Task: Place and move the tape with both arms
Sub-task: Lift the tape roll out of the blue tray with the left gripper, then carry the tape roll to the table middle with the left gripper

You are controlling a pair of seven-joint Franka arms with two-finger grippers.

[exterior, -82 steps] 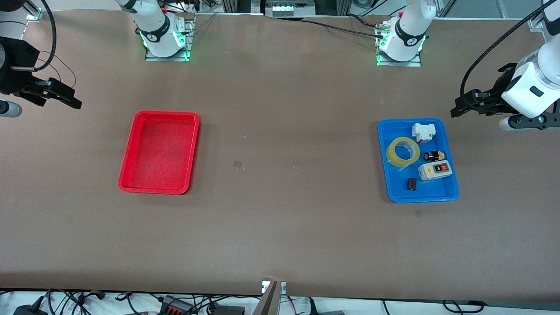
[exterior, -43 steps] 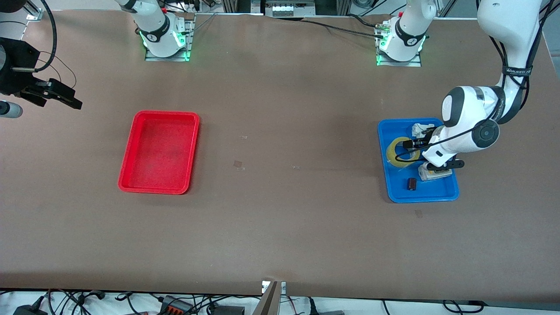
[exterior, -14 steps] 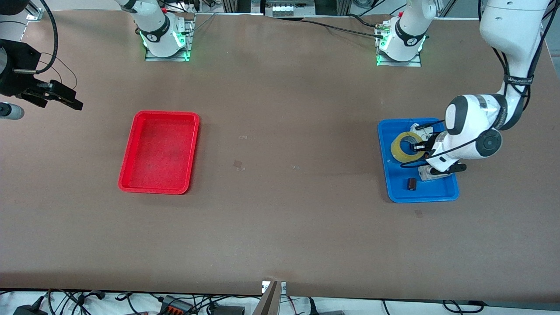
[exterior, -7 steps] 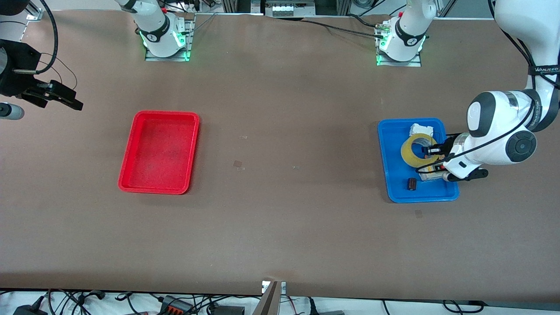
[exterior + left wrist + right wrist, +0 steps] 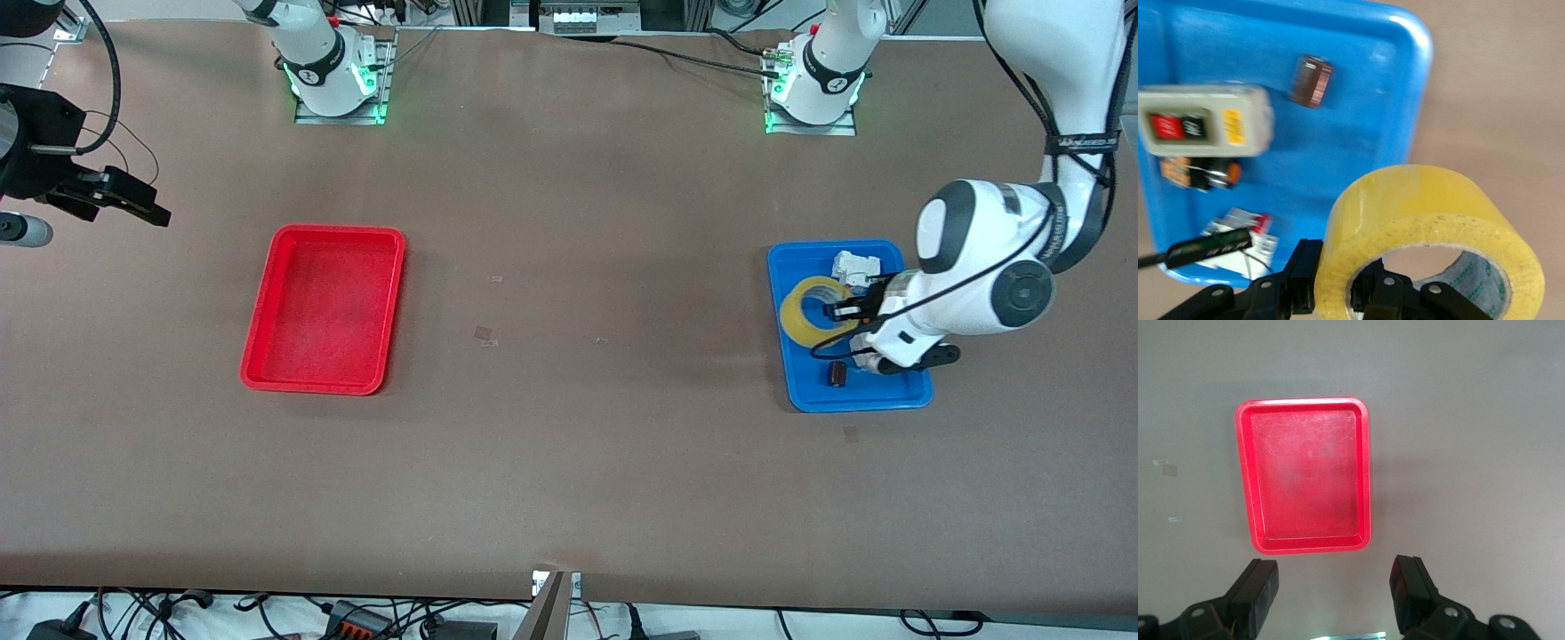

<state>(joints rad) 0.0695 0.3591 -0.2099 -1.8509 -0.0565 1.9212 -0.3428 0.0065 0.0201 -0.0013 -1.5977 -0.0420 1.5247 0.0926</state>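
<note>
The tape [image 5: 794, 324] is a wide yellow roll with a grey core. My left gripper [image 5: 840, 311] is shut on its wall, one finger inside the ring and one outside, and holds it tilted above the blue tray [image 5: 800, 393]. In the left wrist view the tape [image 5: 1425, 200] fills the space in front of the left gripper [image 5: 1341, 287], with the blue tray [image 5: 1358, 133] below. My right gripper [image 5: 147, 206] is open and empty, waiting in the air over the right arm's end of the table. It shows in the right wrist view [image 5: 1338, 593] below the red tray [image 5: 1305, 473].
The blue tray holds a small black cylinder [image 5: 837, 374], a white part [image 5: 855, 267], a grey switch box [image 5: 1201, 121] and a black and orange button [image 5: 1201, 175]. The empty red tray [image 5: 322, 307] lies toward the right arm's end.
My left arm came down to the blue tray, shut on the tape and lifted it. In the last half second it carried the tape a little toward the table's middle. The right arm barely moved.
</note>
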